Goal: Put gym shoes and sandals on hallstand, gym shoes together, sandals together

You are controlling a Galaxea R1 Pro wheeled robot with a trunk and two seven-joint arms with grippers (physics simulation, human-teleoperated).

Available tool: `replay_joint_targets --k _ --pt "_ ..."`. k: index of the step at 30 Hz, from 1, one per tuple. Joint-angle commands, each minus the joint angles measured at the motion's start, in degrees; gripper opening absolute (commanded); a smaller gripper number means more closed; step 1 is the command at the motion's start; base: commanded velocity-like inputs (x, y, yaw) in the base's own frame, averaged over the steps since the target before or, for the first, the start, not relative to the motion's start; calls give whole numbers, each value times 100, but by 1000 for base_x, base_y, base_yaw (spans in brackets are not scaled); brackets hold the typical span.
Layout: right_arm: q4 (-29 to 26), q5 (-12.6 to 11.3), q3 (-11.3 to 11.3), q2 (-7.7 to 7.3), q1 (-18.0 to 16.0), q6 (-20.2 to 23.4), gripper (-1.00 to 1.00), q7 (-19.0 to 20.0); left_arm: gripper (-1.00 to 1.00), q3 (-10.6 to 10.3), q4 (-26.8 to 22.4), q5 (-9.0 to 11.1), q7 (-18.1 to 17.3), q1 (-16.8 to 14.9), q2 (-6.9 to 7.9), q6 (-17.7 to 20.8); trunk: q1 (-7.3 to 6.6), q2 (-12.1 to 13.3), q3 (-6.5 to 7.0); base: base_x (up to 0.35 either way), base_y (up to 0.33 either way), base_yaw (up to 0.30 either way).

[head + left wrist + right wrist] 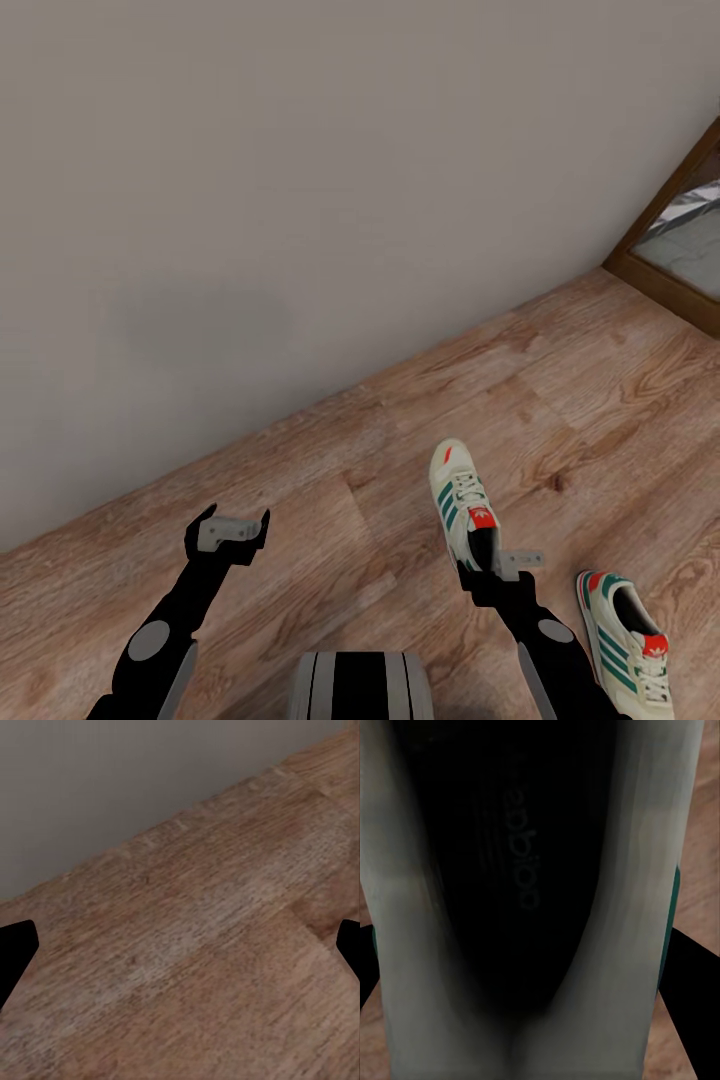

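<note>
Gym shoes (462, 500) (628, 632) both lie on the corridor floor (300, 520), none racked. Right gripper (497, 570) straddles the farther shoe's heel, apparently not yet clamped; left gripper (228, 528) hangs spread, empty.

Left hand (238, 524) open, low; right hand (497, 571) lowered, fingers spread.

The right pincer (497, 570) covers the heel of the farther gym shoe (460, 497), so whether its fingers press the shoe cannot be told. The second gym shoe (625, 640) is cut off by the head view's lower edge. In the right wrist view the shoe's dark insole (521, 870) is blurred (its print hardly readable).
</note>
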Motion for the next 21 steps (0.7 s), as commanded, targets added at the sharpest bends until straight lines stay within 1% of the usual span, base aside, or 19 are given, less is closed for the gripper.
replay_joint_targets --k 1,4,21 --pt "-9 1 -1 0 -1 32 -100 1 100 -5 -9 -10 -1 -1 3 31 -1 -1 6 0 0 0" --pt "-11 1 -3 1 -1 32 -100 1 100 -5 -9 -10 -1 -1 3 31 -1 -1 34 0 0 0" --pt "-14 1 -2 -2 -1 32 -100 1 100 -5 -9 -10 -1 -1 3 32 43 -24 -183 0 0 0"
